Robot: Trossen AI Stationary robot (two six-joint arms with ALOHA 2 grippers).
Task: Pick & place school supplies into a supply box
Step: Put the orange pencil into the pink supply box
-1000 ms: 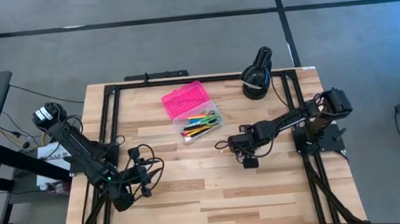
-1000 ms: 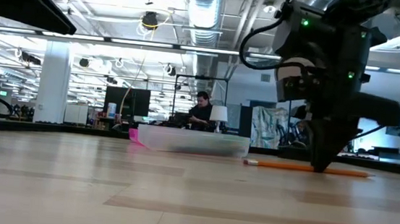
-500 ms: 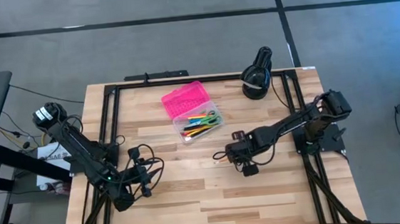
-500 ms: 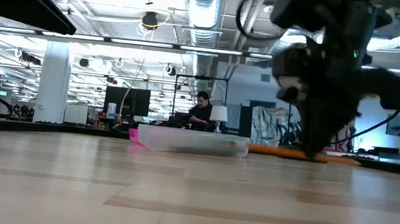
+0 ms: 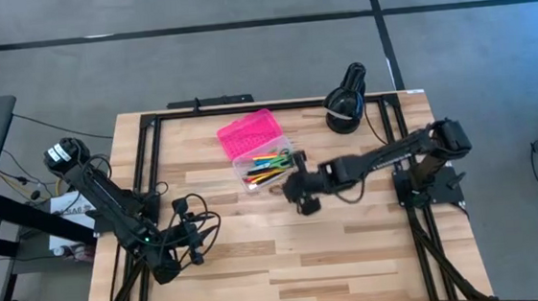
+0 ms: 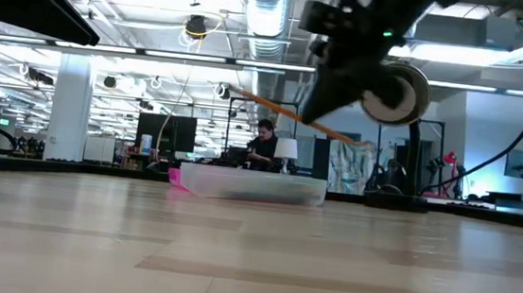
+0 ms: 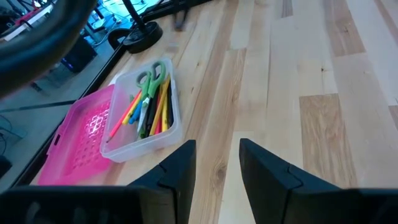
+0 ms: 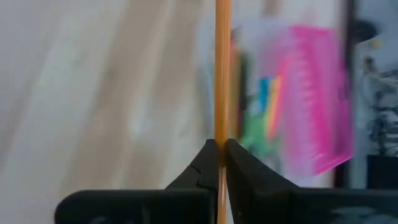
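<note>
Pinching an orange pencil [image 8: 222, 74] between closed jaws, the right gripper [image 5: 303, 192] hangs above the table just at four o'clock of the box [image 5: 266, 166]; the pencil's long axis points toward it. The left gripper [image 7: 216, 163], jaws parted and empty, waits at seven o'clock.

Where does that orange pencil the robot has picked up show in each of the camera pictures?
High view: orange pencil is barely visible, at the right gripper beside the box.
Low view: slanted in the air above the box.
Left wrist view: not in it.
Right wrist view: a straight line up from the fingers.
Shared landmark: the pink lid.
</note>
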